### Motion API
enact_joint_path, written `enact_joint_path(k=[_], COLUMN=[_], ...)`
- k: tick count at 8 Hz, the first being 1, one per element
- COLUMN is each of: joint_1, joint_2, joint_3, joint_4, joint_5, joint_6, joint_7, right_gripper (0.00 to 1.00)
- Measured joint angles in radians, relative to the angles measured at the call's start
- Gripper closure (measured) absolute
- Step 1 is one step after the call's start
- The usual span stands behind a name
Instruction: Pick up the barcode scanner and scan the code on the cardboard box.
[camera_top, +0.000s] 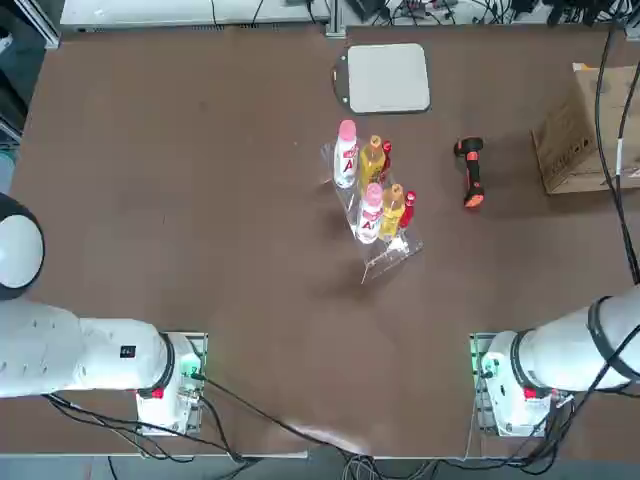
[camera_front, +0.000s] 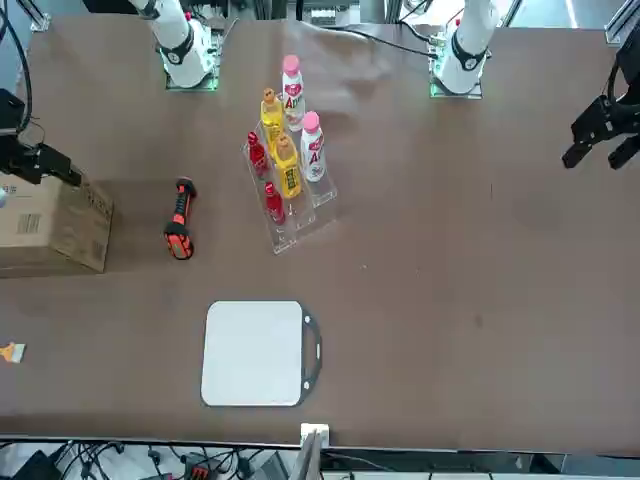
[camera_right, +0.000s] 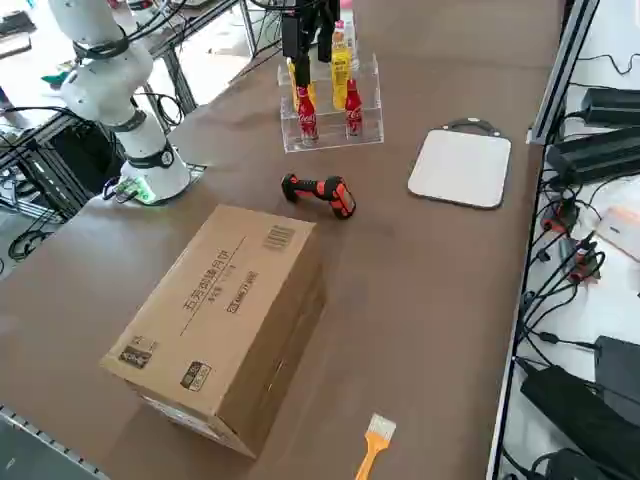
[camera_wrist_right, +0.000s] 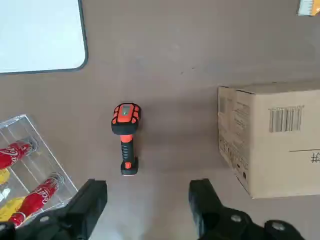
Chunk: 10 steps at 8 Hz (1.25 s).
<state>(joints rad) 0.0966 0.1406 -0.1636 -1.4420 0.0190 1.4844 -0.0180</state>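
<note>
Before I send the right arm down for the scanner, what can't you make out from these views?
- Cardboard box: top view, cut off by the picture's right edge.
- Barcode scanner: its trigger, hidden underneath in every view.
- Right gripper: open above the table; in the top view, out of frame.
- Box print: too small to read.

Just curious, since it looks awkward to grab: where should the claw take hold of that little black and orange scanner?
Probably the slim handle of the barcode scanner, coming straight down: it lies flat with bare table on both sides, and the open right gripper hangs above it.
</note>
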Motion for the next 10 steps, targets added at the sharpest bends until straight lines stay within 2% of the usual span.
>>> enact_joint_path(k=[5, 7, 8, 10], joint_1=[0.001, 0.021, 0.048, 0.091], joint_2=[0.009, 0.017, 0.017, 0.011], joint_3=[0.000, 0.003, 0.004, 0.006], joint_4=[-0.005, -0.039, -0.102, -0.299], joint_5=[-0.005, -0.003, -0.003, -0.003], joint_6=[0.006, 0.049, 0.138, 0.386], joint_7=[-0.001, -0.001, -0.001, 0.002], right_gripper=[0.00, 0.00, 0.00, 0.00])
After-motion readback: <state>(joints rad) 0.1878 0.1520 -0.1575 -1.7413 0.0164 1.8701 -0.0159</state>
